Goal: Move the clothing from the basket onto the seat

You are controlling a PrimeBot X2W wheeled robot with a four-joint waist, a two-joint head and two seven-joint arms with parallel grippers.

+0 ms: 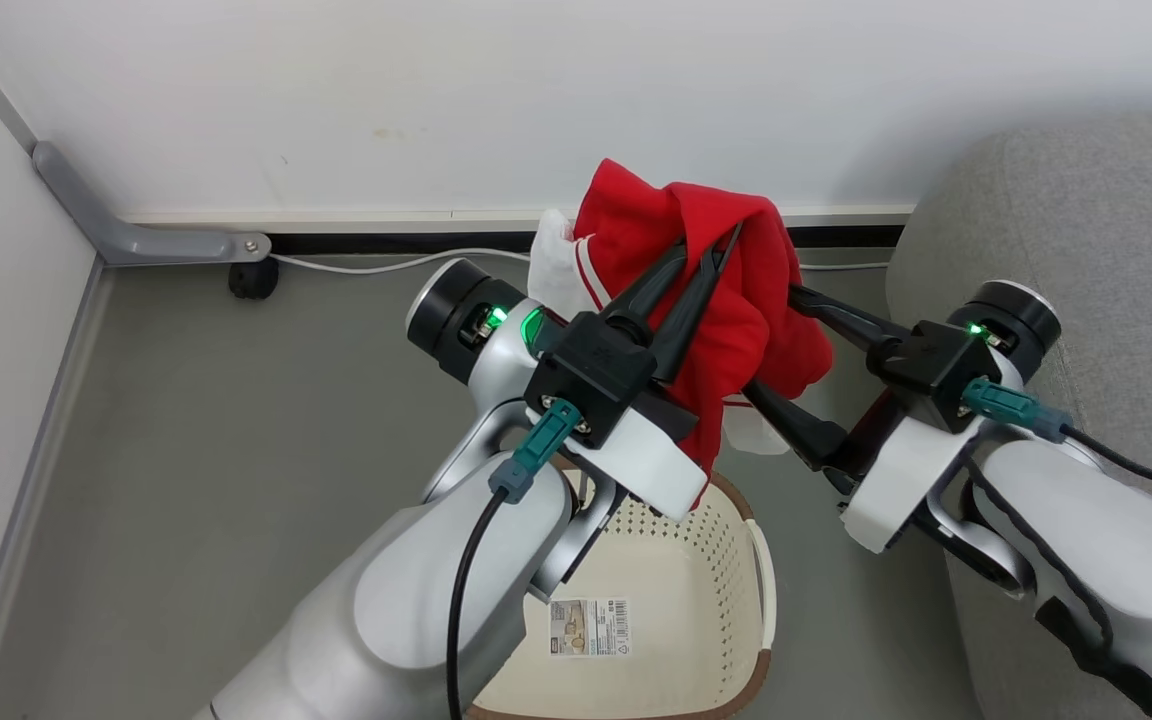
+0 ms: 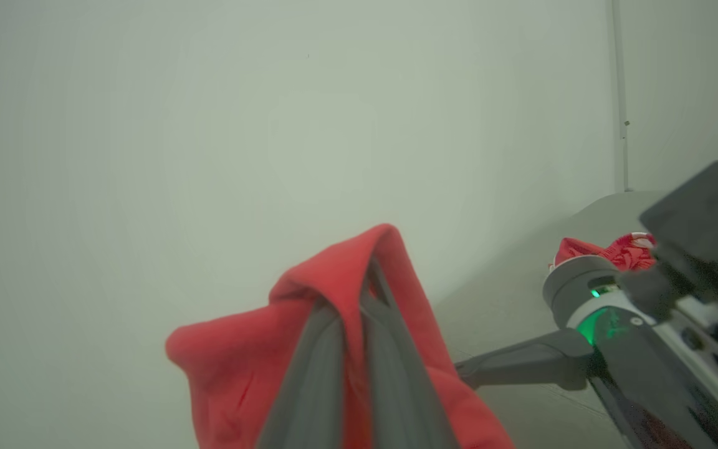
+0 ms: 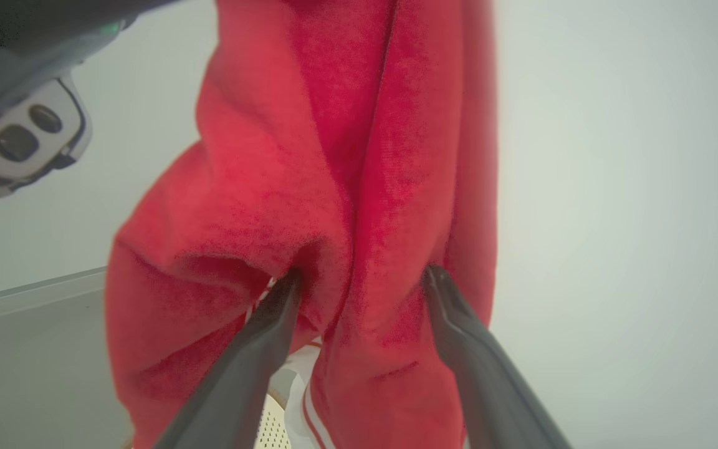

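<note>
A red garment of the clothing [image 1: 726,300] with white trim hangs in the air above the cream basket [image 1: 706,600], which stands on the floor below it. My left gripper [image 1: 711,240] is shut on the top fold of this garment [image 2: 334,280], its fingers [image 2: 315,374] pressed together. My right gripper [image 1: 771,340] reaches in from the right, open, with its fingers [image 3: 440,299] spread on either side of the hanging fabric [image 3: 309,187]. The grey seat [image 1: 1086,200] stands at the right. Another red garment [image 2: 608,249] lies on a grey surface behind my right wrist.
A white wall runs close behind the clothing, with a black skirting strip and a white cable [image 1: 366,265] along the floor. A grey bracket [image 1: 126,240] and a small black wheel [image 1: 253,280] sit at the back left. The basket's bottom carries a label [image 1: 591,628].
</note>
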